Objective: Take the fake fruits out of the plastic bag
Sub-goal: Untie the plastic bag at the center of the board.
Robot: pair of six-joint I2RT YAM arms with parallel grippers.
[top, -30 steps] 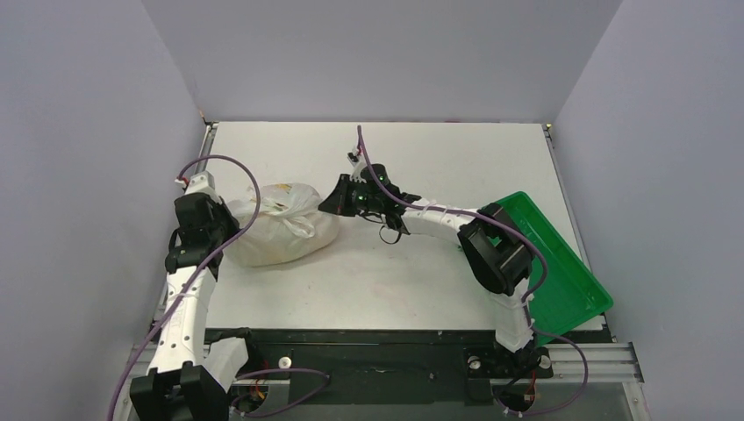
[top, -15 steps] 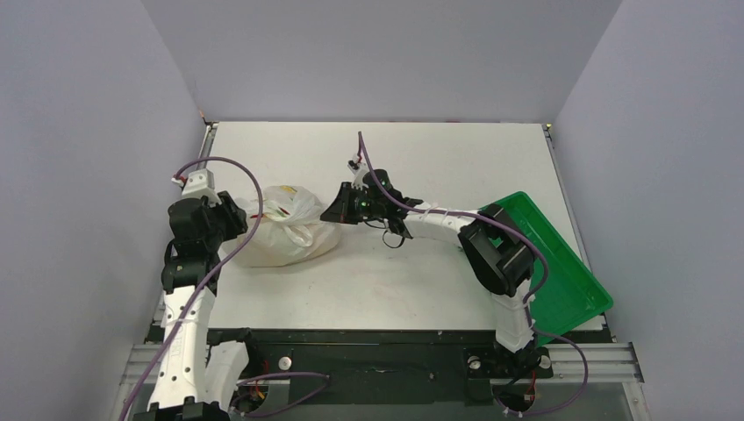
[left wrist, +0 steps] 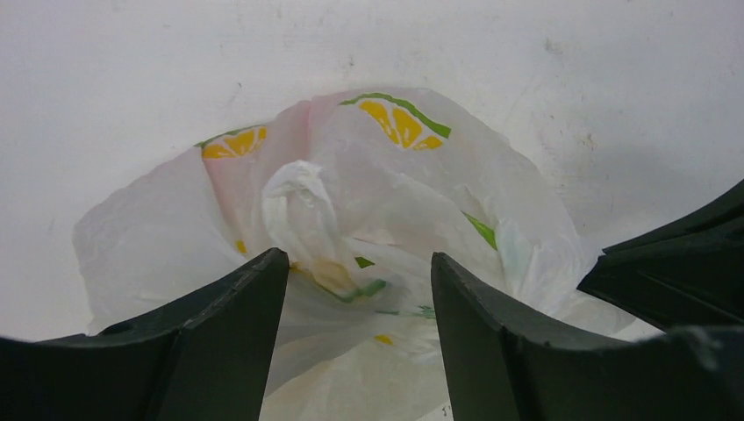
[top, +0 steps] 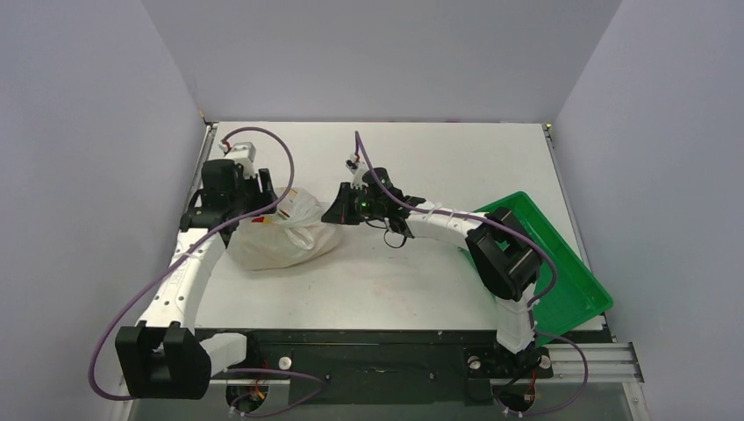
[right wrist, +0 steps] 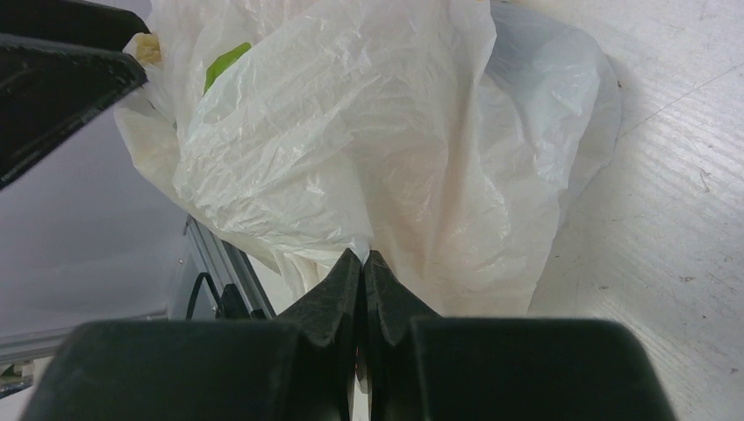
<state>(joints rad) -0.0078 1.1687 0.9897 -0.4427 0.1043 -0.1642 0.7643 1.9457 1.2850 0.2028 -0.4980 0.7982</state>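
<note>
The plastic bag lies bunched on the white table left of centre, translucent white with printed citrus slices. The fake fruits are hidden inside it; only faint yellowish tints show through the film. My left gripper hovers over the bag's far left side. In the left wrist view this gripper is open, with the bag's crumpled top and twisted handle showing between the fingers and nothing held. My right gripper is at the bag's right edge. In the right wrist view it is shut on a pinch of the bag's film.
A green rectangular tray sits tilted at the table's right edge, behind the right arm's elbow. The left gripper's dark finger shows at the upper left of the right wrist view. Grey walls enclose the table on three sides.
My left arm swung from the bag's near left up to its far side and its jaws opened. The bag's top stands about as high as before. The right gripper stayed shut on the bag.
</note>
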